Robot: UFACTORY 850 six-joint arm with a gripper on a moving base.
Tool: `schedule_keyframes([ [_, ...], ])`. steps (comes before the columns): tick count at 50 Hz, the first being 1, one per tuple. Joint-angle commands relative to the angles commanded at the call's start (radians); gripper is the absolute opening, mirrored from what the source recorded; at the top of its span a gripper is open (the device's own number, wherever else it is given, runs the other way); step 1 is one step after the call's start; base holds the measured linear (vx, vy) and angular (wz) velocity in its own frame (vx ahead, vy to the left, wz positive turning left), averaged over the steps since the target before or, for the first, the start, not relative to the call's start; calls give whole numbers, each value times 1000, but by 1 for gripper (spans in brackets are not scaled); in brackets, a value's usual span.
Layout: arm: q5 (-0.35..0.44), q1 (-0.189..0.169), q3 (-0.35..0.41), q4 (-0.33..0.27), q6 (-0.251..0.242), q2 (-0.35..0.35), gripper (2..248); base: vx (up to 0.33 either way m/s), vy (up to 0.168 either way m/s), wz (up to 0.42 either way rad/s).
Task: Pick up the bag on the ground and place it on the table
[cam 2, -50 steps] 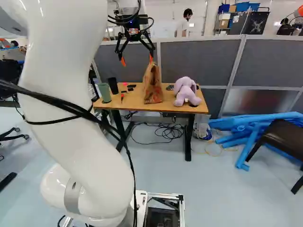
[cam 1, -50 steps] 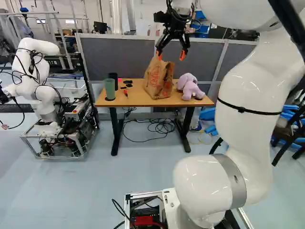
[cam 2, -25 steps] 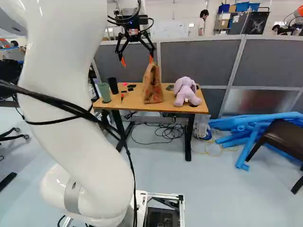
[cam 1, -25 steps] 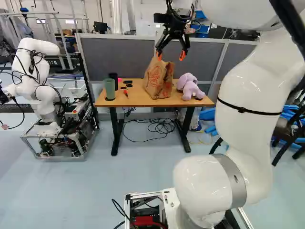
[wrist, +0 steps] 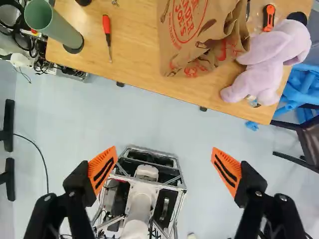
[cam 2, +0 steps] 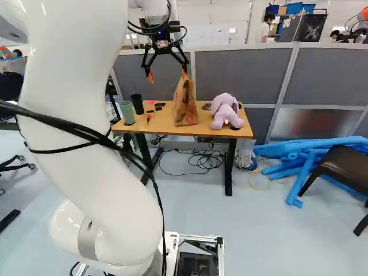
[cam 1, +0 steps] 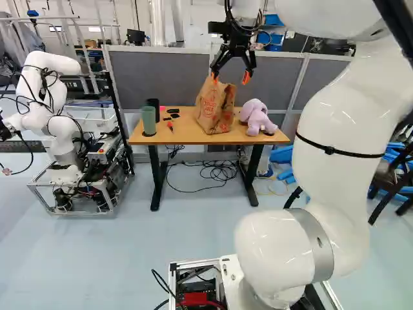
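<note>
Left base view: the bag (cam 1: 216, 110) stands on the tabletop (cam 1: 184, 133), upper centre, placed by my reckoning. Right base view: the pincer (cam 2: 167, 76) hangs by its top. Wrist view: fingers wide apart; next, rise clear without snagging paper.

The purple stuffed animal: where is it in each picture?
Left base view: the purple stuffed animal is right of the middle, on the table.
Right base view: also right of the middle.
Wrist view: on the table, beside the paper bag.
Shared landmark: the paper bag.
</note>
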Motion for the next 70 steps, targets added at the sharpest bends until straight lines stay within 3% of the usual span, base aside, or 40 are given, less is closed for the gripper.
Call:
schedule_keyframes([
  [35, 241, 3, 174, -3, 29, 52, 247, 0, 0, 0],
  [70, 621, 7, 448, -9, 76, 134, 247, 0, 0, 0],
])
